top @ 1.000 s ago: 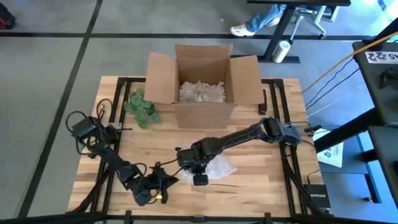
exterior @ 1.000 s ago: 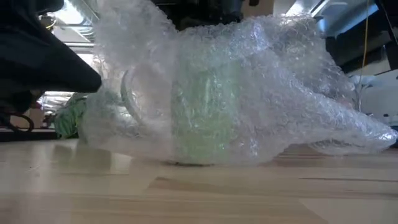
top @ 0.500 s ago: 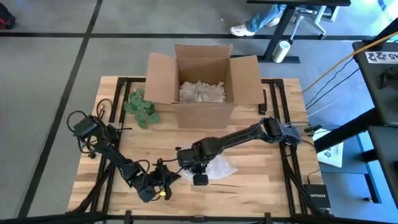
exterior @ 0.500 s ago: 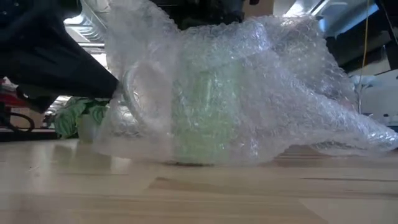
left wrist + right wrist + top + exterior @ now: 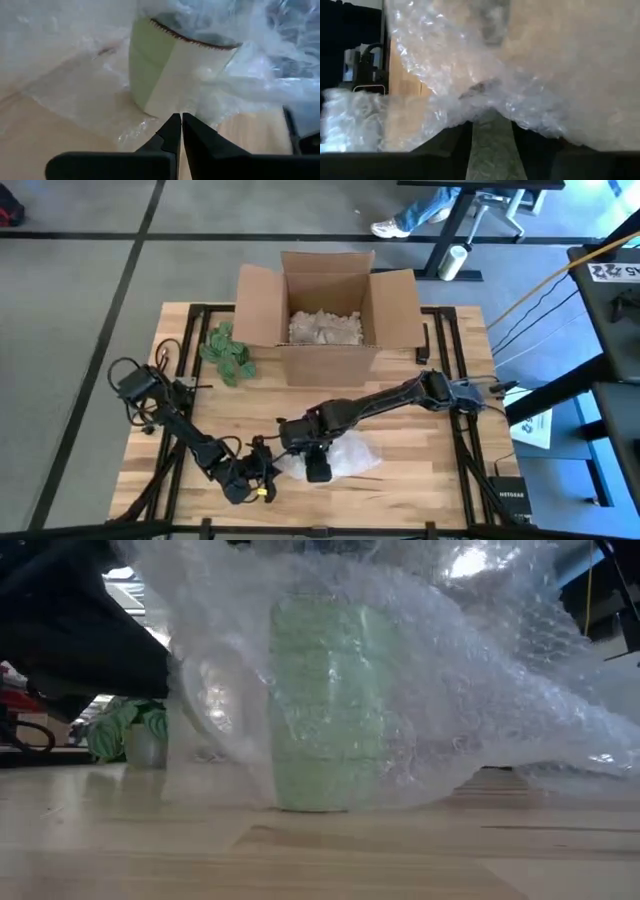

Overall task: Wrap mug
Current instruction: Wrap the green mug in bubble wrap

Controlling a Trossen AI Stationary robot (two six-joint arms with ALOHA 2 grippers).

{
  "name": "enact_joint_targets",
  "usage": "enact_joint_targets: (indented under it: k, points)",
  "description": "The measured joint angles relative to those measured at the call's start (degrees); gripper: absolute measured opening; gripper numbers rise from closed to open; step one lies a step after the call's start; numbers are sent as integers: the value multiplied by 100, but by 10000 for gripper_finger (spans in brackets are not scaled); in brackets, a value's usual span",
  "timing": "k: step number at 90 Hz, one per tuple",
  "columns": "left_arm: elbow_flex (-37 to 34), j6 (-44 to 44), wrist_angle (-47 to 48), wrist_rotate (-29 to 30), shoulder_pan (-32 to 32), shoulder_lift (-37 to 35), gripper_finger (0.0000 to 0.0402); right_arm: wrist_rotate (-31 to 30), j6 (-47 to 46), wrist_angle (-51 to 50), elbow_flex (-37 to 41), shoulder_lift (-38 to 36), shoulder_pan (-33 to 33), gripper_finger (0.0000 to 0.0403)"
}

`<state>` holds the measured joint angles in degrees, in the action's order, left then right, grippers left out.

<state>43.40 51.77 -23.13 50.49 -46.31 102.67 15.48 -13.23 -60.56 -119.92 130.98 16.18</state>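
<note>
Bubble wrap (image 5: pixel 450 690) drapes the green mug (image 5: pixel 325 710), pinched from above by the right gripper (image 5: pixel 312 460), while the left gripper (image 5: pixel 180 122), jaws closed empty, sits at the mug's 9 o'clock.

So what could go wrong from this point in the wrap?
The right gripper grips bubble wrap draped loosely over the upright green mug; a pull could tip the mug. The left gripper, shut empty close beside the mug, might nudge it or drag the sheet off.
</note>
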Motion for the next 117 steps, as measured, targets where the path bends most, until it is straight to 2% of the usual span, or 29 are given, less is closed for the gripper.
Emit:
enact_joint_targets:
  k: [12,29,42,52,73,86,117]
  points:
    - [52,-516,10,54,-240,-444,0,-304,2,-170,19,0,-2,106]
    - [367,-1939,-19,783,-675,-1114,0,-336,38,9,52,-20,-4,80]
    - [555,-2695,-3,878,-627,-1246,0,-336,136,113,53,-22,-8,65]
    - [560,-2653,77,680,-343,-1222,0,-338,153,99,53,-22,-8,47]
    - [560,-2252,162,-273,312,-981,0,-347,157,81,57,-22,-4,6]
    - [560,-2022,156,-677,536,-780,0,-344,159,79,57,-22,-4,2]
    - [560,-1646,272,-858,776,-564,0,-344,159,79,57,-22,-8,0]
